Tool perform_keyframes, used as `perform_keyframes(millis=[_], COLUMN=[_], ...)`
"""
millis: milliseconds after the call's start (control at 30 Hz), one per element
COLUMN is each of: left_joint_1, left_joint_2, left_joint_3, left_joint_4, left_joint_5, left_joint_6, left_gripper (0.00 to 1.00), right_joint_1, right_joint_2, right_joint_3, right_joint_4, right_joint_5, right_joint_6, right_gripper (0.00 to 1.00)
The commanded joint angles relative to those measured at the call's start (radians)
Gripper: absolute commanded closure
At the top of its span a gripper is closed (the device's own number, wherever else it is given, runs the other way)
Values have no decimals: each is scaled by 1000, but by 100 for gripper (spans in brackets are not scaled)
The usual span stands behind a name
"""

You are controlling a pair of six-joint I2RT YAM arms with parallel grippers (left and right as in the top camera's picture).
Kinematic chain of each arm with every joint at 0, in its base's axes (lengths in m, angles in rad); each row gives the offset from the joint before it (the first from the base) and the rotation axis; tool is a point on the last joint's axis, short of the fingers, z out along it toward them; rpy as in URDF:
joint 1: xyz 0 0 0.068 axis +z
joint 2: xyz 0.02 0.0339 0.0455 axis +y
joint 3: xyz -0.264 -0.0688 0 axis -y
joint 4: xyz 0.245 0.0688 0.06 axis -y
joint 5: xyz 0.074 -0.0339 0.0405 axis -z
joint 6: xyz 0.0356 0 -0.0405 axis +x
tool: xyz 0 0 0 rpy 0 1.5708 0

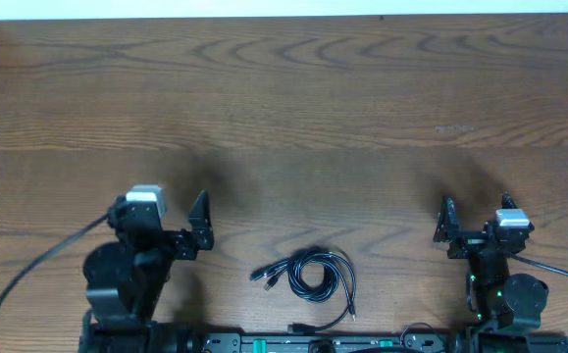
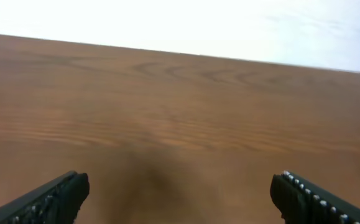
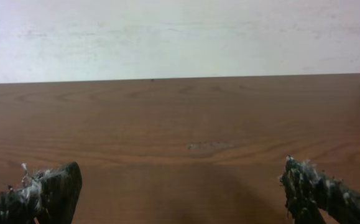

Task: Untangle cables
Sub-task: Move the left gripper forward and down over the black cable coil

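Observation:
The cables [image 1: 308,273] lie as one small bundle of thin black cords, coiled at the centre, with loose ends and small plugs trailing left and right, near the table's front edge. They sit between the two arms and show in no wrist view. My left gripper [image 1: 161,218] hangs to their left and a little farther back, open and holding nothing. My right gripper [image 1: 475,224] hangs to their right, also open and holding nothing. In the left wrist view the left gripper [image 2: 180,196] has only bare wood between its fingers. The right gripper [image 3: 180,186] shows the same, its fingertips [image 3: 61,186] frayed with fluff.
The wooden table [image 1: 284,108] stretches away to a white wall at the back. Thick black arm cables [image 1: 19,279] loop out by the left base, and another runs by the right base. A dark rail [image 1: 313,343] lines the front edge.

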Motion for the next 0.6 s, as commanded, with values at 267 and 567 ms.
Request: perform_keyframes(millis=[267,567], left_joint_1=[-3,-64], left_joint_2=[257,382], left_joint_3=[234,298], left_joint_4=[-264,-361], left_joint_5=[164,227], left_joint_6=[241,334], left_gripper=[2,2], right_joint_1=[6,6], right_joint_2=[-3,-3], right_joint_3=[-1,-1], right_joint_4=[-4,-4], right_joint_5=[8,8], right_joint_6=[-12,-12], right_gripper=[1,1])
